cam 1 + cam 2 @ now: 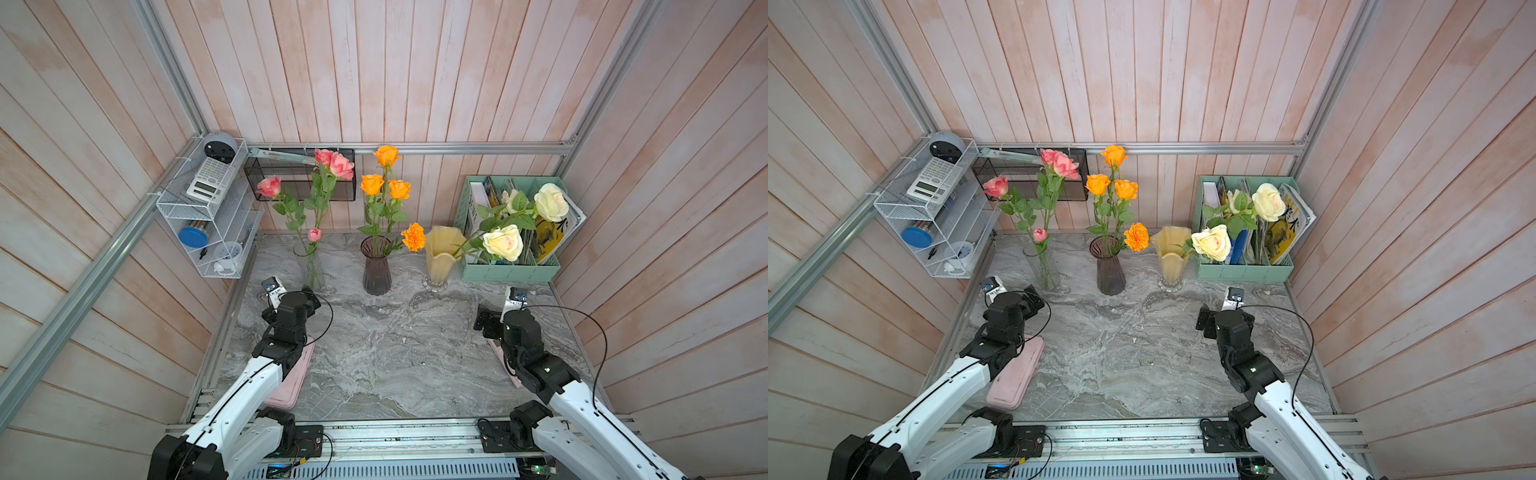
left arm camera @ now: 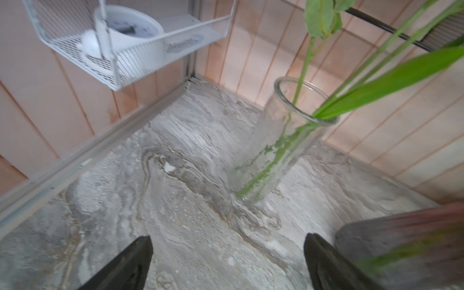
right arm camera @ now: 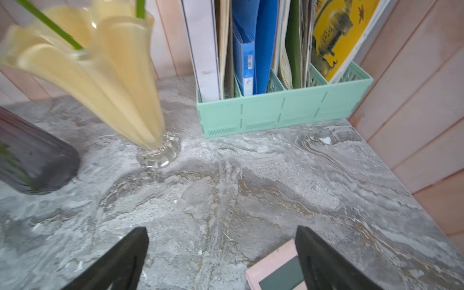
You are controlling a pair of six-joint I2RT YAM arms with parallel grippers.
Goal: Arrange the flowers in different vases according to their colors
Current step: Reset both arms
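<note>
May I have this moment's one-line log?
pink flowers: clear vase; orange flowers: purple vase; cream flowers: yellow vase; left end effector: open; right end effector: open

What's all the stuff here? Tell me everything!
pink flowers: four, pink, in the clear glass vase
orange flowers: four, orange, in the dark purple vase
cream roses: three, cream-white, in the pale yellow vase
file holder: one, mint green, beside the pale yellow vase
wire shelf: one, white, on a side wall
mesh basket: one, black, on the back wall
pink case: one, pink, under the left arm
left gripper: one, black, open and empty
right gripper: one, black, open and empty
</note>
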